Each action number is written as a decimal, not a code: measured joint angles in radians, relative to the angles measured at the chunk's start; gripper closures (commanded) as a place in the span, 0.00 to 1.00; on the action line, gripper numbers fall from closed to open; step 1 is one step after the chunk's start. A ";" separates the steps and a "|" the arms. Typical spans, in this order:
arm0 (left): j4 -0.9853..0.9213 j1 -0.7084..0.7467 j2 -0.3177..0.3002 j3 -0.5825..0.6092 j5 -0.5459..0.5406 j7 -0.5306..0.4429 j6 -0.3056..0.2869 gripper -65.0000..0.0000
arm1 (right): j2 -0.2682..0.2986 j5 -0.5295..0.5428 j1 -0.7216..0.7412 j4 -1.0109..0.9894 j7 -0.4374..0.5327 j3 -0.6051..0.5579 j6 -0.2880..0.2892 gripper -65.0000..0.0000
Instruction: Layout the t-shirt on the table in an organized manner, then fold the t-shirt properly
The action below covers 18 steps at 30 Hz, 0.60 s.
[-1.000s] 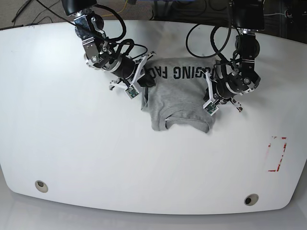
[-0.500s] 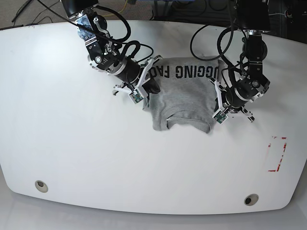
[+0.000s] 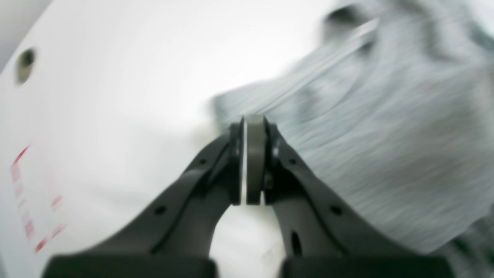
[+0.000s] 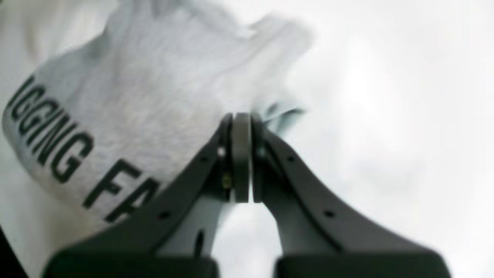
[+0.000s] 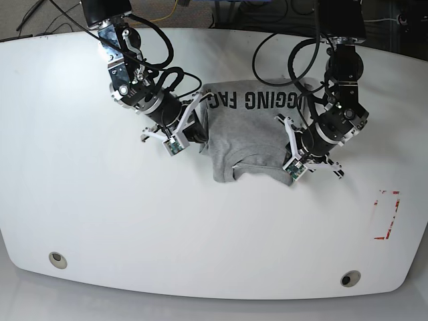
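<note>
so the heather-grey t-shirt (image 5: 251, 134) lies bunched a little toward 12 o'clock from the middle of the glossy white table (image 5: 100, 221), partly folded over itself. its black block lettering runs upside down along the edge facing 12 o'clock, and the neckline forms a curved ridge along the edge facing 6 o'clock.

the left gripper (image 3: 249, 127) sits at the shirt's 3 o'clock side in the base view. in its wrist view the jaws are pressed together with only a hairline slit between the pads, tips well above the blurred edge of the grey fabric. no cloth is pinched there; nothing shows between the pads.

the right gripper (image 4: 241, 119) sits at the shirt's 9 o'clock side in the base view, jaws likewise closed flat together. its tips hover well above the shirt's edge near the letters "fa", and a small fold of fabric shows just beyond them, blurred and not held.

a red rectangular outline mark (image 5: 386, 214) lies toward 4 o'clock, well apart from the shirt. two round holes (image 5: 58, 259) sit near the 6 o'clock edge, one toward each corner.
</note>
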 measured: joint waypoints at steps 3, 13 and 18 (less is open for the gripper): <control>0.003 0.047 0.032 -0.002 0.001 -0.163 0.000 1.00 | 0.000 -0.003 -0.005 0.029 -0.003 0.045 0.003 1.00; -0.025 0.209 0.131 0.000 0.007 -0.569 0.095 1.00 | 0.048 -0.003 -0.002 0.105 0.000 0.150 0.002 1.00; -0.055 0.240 0.151 -0.002 0.004 -0.652 0.167 1.00 | 0.081 -0.003 -0.002 0.117 0.002 0.199 0.000 1.00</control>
